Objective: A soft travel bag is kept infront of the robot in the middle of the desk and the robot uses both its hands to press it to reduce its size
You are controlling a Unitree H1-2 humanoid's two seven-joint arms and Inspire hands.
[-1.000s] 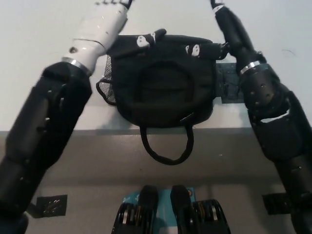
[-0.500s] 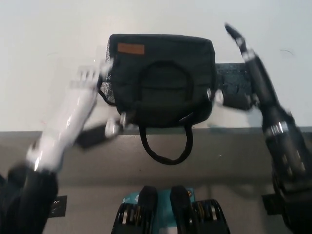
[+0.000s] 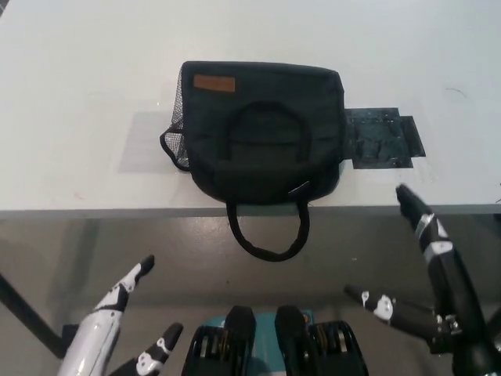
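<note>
Head view: the fingers of both robot hands are spread apart and hold nothing. The white left hand (image 3: 129,321) sits at the lower left of the frame, below the table's front edge, with its dark-tipped fingers (image 3: 143,269) pointing up and to the right. The black right hand (image 3: 434,301) sits at the lower right, also below the table edge; one of its fingers (image 3: 411,205) reaches up so that its tip overlaps the table's front edge in the picture, and another points left across the floor area. Neither hand touches the bag.

The soft black travel bag (image 3: 262,133) lies flat on the white table (image 3: 78,94), in the upper middle of the frame, close to the table's front edge. It has a small orange-brown label (image 3: 214,83) near its upper left corner, a curved carry handle (image 3: 264,117) lying on its top face, and a mesh side pocket (image 3: 176,133) on its left side. A second looped strap (image 3: 268,235) hangs over the table's front edge, below the bag. Just right of the bag, a dark rectangular patch (image 3: 380,139) lies flat on the table surface.
</note>
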